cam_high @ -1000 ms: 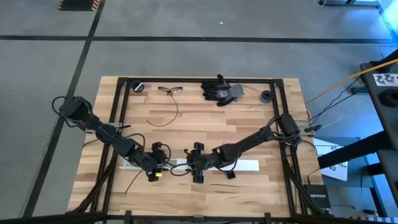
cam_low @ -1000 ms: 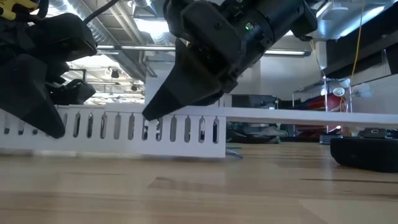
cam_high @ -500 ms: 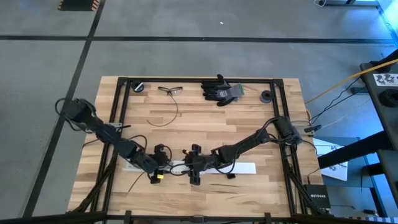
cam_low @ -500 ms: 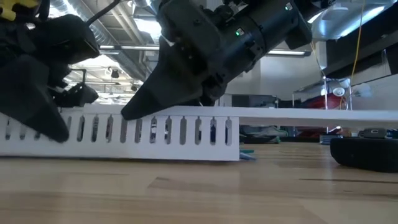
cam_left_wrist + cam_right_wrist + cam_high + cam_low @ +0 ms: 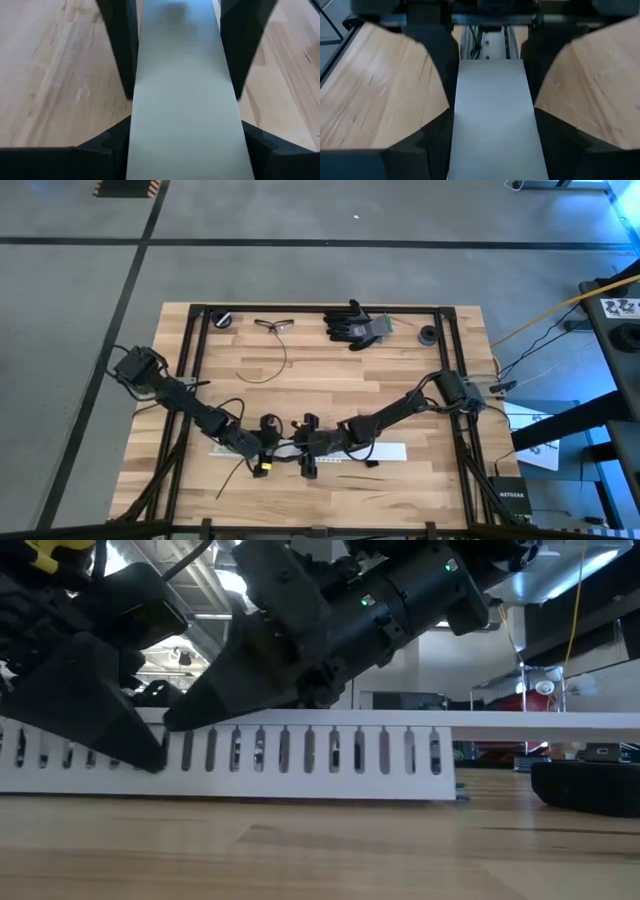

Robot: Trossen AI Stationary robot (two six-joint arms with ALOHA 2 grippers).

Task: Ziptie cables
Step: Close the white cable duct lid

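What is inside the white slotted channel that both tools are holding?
In the right wrist view, thin cables lie inside the white slotted channel, past its flat white cover. Whatever lies under that cover is hidden.

Industrial lab or workshop: grey concrete floor [image 5: 400, 270] with black line markings, wooden workbench [image 5: 330, 370] in black framing, exposed ceiling ducts [image 5: 225, 560] and strip lights overhead.

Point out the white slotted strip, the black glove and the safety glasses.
White slotted strip [image 5: 330, 752], low view, on its slotted side wall.
Black glove [image 5: 352, 325], high view, on its palm.
Safety glasses [image 5: 272, 325], high view, on the frame.
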